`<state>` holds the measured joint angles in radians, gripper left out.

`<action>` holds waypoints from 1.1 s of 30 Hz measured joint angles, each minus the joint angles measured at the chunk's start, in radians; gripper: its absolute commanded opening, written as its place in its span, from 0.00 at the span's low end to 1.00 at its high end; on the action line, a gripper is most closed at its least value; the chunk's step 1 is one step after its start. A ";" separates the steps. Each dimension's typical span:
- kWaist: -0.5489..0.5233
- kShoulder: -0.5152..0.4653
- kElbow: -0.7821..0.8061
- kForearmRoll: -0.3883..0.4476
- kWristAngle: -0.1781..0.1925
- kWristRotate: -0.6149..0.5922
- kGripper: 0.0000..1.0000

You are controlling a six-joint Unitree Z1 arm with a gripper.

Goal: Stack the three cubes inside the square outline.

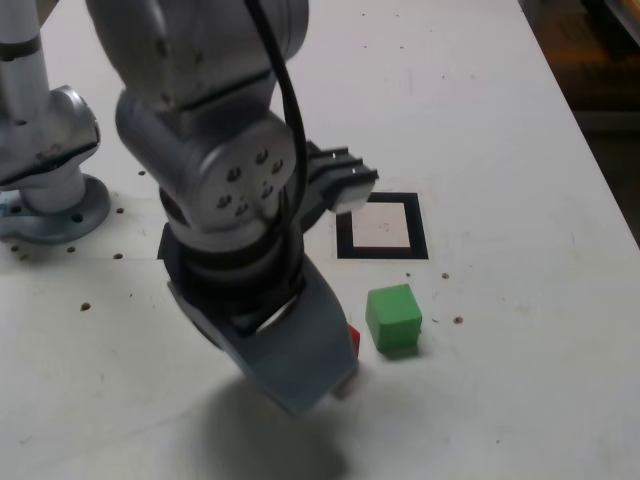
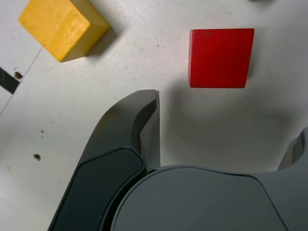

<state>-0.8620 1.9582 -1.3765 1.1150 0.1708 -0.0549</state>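
Exterior view: one grey two-fingered gripper [image 1: 335, 288], fingers spread, held above a whitish table [image 1: 500, 330]. One flat square outline [image 1: 382, 253], thick and black, its pale whitish centre enclosed, partly overlapped by the wrist's camera mount. One solid green cube [image 1: 393, 318], seated on the table to the exterior view's right of the nearer, broad finger. One solid red cube [image 1: 354, 341], mostly hidden by that same finger.

Wrist view: fingers seen wide apart, with only table surface shown between them. The red cube is set beyond the fingertips, in line with the gap and touched by neither. One solid yellow cube [image 2: 61, 28], turned at an angle, is placed beyond the darker finger, outward of its tip. One black strip [image 2: 7, 80], partly shown, lies farther outward from that finger.
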 measured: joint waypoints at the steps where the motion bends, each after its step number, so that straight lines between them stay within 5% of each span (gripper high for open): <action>1: 0.000 0.000 0.016 -0.018 0.000 0.001 0.94; 19: 0.084 0.068 0.038 -0.050 0.044 0.097 0.87; 33: 0.091 0.097 -0.015 -0.011 0.091 0.087 0.41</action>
<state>-0.7711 2.0553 -1.3914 1.1040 0.2617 0.0325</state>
